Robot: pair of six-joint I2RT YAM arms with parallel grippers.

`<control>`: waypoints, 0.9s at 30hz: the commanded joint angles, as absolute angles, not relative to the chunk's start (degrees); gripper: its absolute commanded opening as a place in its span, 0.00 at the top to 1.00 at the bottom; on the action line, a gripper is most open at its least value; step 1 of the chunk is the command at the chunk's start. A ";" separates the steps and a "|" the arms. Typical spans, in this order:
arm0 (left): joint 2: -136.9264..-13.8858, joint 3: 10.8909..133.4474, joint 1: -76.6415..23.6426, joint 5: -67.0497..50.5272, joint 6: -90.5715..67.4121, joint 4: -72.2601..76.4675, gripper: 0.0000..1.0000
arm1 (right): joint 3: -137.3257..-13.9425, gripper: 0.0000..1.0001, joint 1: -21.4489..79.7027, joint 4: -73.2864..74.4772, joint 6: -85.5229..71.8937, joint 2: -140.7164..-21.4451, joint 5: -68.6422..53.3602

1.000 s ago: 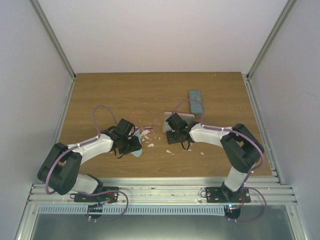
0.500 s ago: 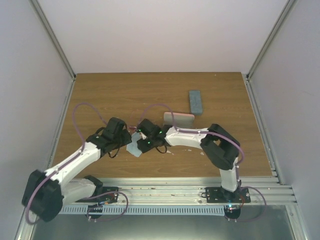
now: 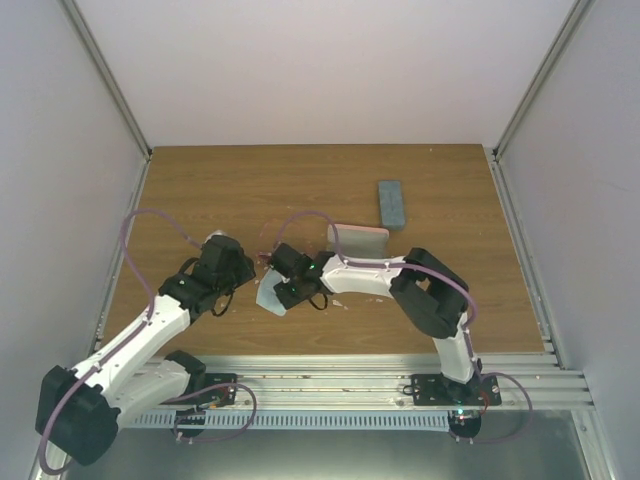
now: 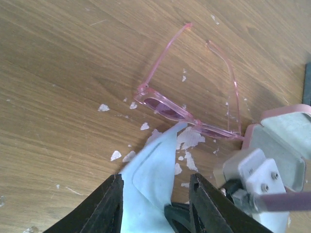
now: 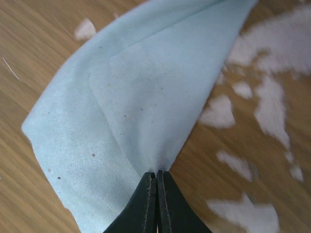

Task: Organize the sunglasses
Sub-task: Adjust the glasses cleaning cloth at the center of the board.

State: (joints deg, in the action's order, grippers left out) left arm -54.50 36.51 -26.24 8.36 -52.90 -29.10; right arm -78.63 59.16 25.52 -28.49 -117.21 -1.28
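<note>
Right gripper [image 5: 156, 174] found fully closed, fingertips pressed together on a pinched fold of the light blue cloth [image 5: 131, 97], remainder of the cloth spread on the wooden table [image 3: 250, 185]. Left gripper [image 4: 155, 182] found partly open and holding nothing, set low over the near end of the same cloth, one finger [image 4: 109, 204] to either side of it. Located the pink sunglasses [image 4: 187, 115] on the table just beyond the cloth, temples unfolded and pointing away from the left wrist camera. Cannot confirm from that view whether the cloth tip touches the frame or merely overlaps it. Noted white flakes [image 4: 189, 138] scattered on the table around the frame and the cloth. Noted the pink case [image 3: 357, 238] lying open just right of the sunglasses, and the blue-grey case [image 3: 391, 203] farther back, apart from it. Made out the sunglasses only faintly in the top view, between the two wrists.
</note>
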 commanded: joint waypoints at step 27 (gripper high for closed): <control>-79.54 35.49 -33.65 -27.28 -39.32 -4.71 0.54 | -46.98 0.64 51.77 33.50 -35.47 -85.46 4.49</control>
